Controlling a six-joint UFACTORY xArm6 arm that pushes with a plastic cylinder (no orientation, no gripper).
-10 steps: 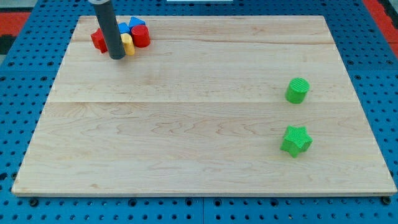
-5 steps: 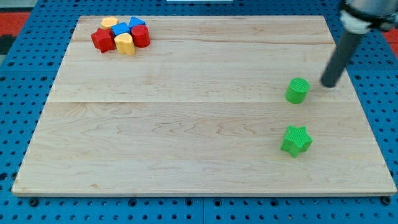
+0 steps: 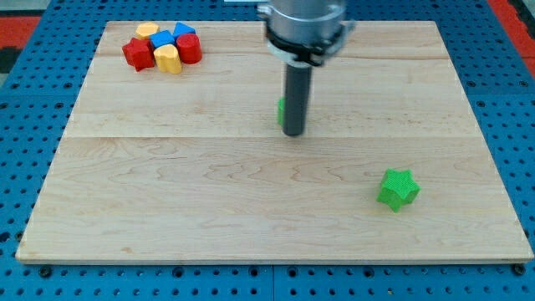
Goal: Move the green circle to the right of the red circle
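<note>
The green circle [image 3: 282, 110] sits near the middle of the board, mostly hidden behind my rod; only a green sliver shows at the rod's left. My tip [image 3: 292, 133] rests on the board against the circle's right side. The red circle [image 3: 190, 48] is at the view's top left, on the right end of a tight cluster of blocks, far to the left of the tip.
The cluster also holds a red star-like block [image 3: 137, 53], a yellow block [image 3: 169, 59], a second yellow block [image 3: 148, 31] and blue blocks [image 3: 164, 38]. A green star [image 3: 397, 189] lies at the lower right. The wooden board [image 3: 167, 209] lies on a blue pegboard.
My rod went from the top-left cluster to the right of the green circle, then swept left. The green circle has slid left from the right side to the board's middle.
</note>
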